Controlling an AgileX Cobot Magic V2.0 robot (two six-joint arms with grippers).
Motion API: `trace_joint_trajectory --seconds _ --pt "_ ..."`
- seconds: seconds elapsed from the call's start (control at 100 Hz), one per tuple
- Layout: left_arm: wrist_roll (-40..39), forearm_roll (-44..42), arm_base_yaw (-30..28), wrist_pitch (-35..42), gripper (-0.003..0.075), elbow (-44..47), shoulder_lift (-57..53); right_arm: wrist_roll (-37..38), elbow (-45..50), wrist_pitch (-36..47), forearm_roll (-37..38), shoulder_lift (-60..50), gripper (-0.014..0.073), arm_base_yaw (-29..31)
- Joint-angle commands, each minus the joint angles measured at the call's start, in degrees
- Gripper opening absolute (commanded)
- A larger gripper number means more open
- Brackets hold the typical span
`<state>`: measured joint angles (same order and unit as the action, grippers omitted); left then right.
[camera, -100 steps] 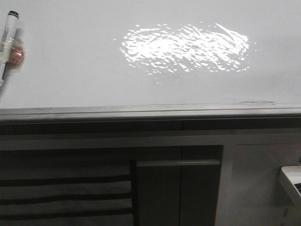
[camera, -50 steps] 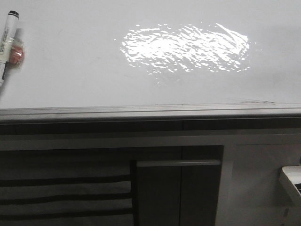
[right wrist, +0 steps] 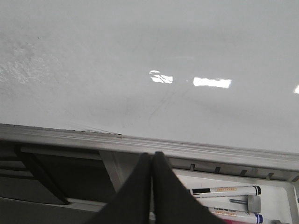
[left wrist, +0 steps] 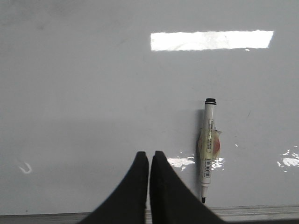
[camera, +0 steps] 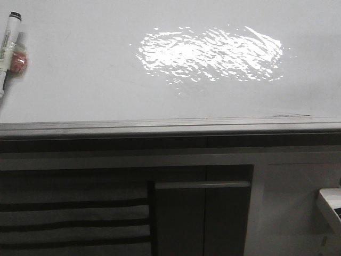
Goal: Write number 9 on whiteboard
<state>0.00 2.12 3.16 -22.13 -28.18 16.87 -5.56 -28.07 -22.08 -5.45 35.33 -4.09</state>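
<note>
The front view shows the whiteboard (camera: 80, 69) lying flat, glossy white, with a bright rippled glare patch (camera: 210, 55) in the middle and a grey edge rail (camera: 170, 127) along its near side. A marker (camera: 8, 45) lies on it at the far left, black cap end pointing away. No digit can be seen here, and neither arm shows.

In the left wrist view, the left pincer (left wrist: 149, 156) is clenched with nothing between its fingers, hovering over the board. The marker (left wrist: 208, 148) lies just beside it, apart from the fingers, with a pinkish band around its middle and its tip pointing toward the rail. No number 9 is written yet. The step in hand looks to be picking up the marker: the pincer should open, line up across the barrel near the band, and close firmly so the tip does not wobble while writing.

In the right wrist view, the right pincer (right wrist: 152, 158) is likewise clenched and empty, poised over the rail, with spare markers (right wrist: 224, 190) in a tray (right wrist: 280, 205) below. The board here carries only faint scuffs.
</note>
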Motion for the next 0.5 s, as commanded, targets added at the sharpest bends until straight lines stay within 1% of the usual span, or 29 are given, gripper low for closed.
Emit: trace_joint_trajectory --seconds 0.0,0.14,0.21,0.27,0.34,0.39,0.41,0.46,0.49 --pt "0.0 -1.7 -0.2 4.1 0.0069 -2.0 1.0 -0.4 -2.0 5.2 -0.2 0.6 -0.0072 0.3" --pt "0.0 -4.0 -0.2 4.1 0.0307 -2.0 1.0 -0.4 -2.0 6.8 0.8 0.6 -0.0071 0.3" --pt "-0.3 -3.9 -0.2 4.1 0.0382 -2.0 1.0 -0.4 -2.0 8.2 0.9 0.6 -0.005 0.3" --pt "0.0 -3.9 -0.2 4.1 0.0396 -2.0 1.0 -0.4 -2.0 9.0 1.0 0.6 0.0006 0.3" --pt "0.0 -3.9 -0.2 4.1 0.0386 -2.0 1.0 -0.4 -2.0 9.5 1.4 0.6 0.0117 0.3" --pt "0.0 -3.9 -0.2 4.1 0.0381 -2.0 1.0 -0.4 -2.0 9.5 1.5 0.6 0.0227 0.3" --pt "0.0 -3.9 -0.2 4.1 0.0378 -2.0 1.0 -0.4 -2.0 9.5 1.5 0.6 0.0256 0.3" --pt "0.0 -3.9 -0.2 4.1 0.0368 -2.0 1.0 -0.4 -2.0 9.4 1.5 0.6 0.0371 0.3" --pt "0.0 -3.9 -0.2 4.1 0.0363 -2.0 1.0 -0.4 -2.0 9.4 1.5 0.6 0.0421 0.3"
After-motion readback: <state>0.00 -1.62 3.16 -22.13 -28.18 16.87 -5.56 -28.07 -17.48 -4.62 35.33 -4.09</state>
